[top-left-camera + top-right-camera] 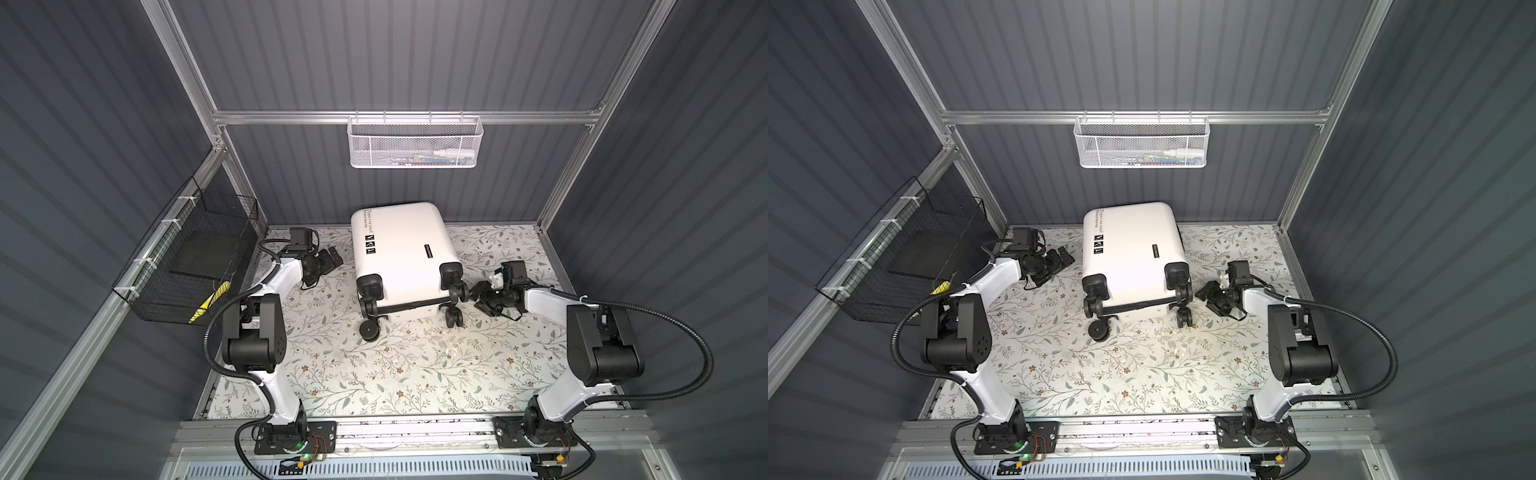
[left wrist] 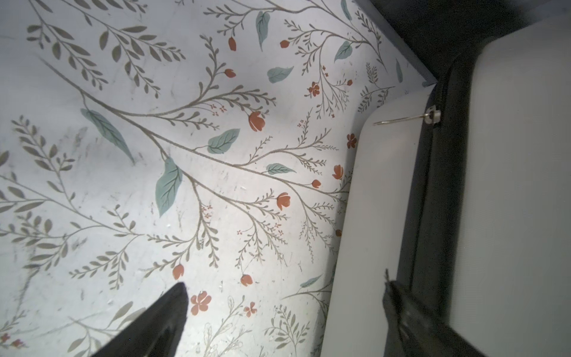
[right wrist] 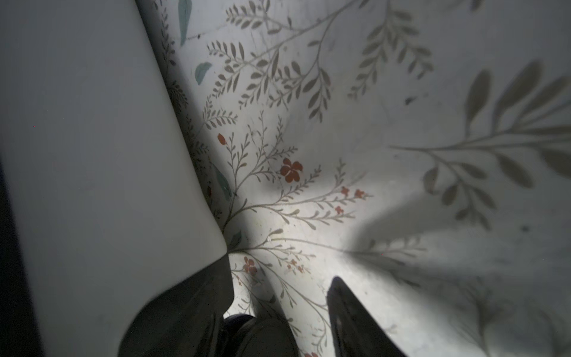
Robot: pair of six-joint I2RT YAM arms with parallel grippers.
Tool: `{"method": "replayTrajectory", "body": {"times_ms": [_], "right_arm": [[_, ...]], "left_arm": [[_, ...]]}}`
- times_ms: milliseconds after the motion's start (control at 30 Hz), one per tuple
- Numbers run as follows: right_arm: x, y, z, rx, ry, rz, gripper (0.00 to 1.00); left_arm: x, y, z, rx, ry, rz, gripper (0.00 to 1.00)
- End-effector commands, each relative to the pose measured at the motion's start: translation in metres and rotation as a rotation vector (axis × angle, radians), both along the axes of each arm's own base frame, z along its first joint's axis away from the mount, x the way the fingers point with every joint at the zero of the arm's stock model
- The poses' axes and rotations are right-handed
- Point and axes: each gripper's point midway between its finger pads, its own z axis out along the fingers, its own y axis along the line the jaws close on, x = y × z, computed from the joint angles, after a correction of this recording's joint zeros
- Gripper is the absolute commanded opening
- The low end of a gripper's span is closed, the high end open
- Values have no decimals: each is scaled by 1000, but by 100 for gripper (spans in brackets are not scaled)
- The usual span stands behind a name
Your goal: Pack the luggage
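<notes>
Suitcase (image 1: 399, 249), white and closed, lies flat at the back middle of a flowered surface (image 1: 374, 374).
Its black wheels face the front edge. The left hand (image 1: 331, 259) waits wide open just beside its left side. The right hand (image 1: 478, 297), fingers partly apart and gripping nothing, sits beside the right-side wheel (image 1: 457, 289).

Luggage (image 1: 399, 249) on table (image 1: 374, 374), rear-centre; left tool (image 1: 330, 259) just L, right tool (image 1: 482, 297) R, maybe touching.

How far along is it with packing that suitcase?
Little looks done: the suitcase lies shut, contents unseen. In hand: left gripper and right gripper sit open beside it. Remaining: opening it and loading items, perhaps those in the white mesh basket.
</notes>
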Motion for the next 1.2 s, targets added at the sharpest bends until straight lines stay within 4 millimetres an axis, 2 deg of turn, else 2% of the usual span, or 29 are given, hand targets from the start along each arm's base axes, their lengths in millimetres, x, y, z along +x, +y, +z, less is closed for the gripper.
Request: {"method": "replayTrajectory", "body": {"times_ms": [0, 367, 933, 1167], "right_arm": [[-5, 12, -7, 32, -5, 16, 55], [-31, 31, -13, 41, -9, 67, 52], [-67, 68, 0, 19, -47, 169, 51], [-82, 80, -9, -6, -26, 207, 50]], "left_arm": [[-3, -4, -7, -9, 16, -32, 100], [-12, -10, -17, -40, 30, -56, 100], [-25, -24, -26, -66, 44, -108, 100], [-34, -29, -27, -66, 42, -124, 100]]}}
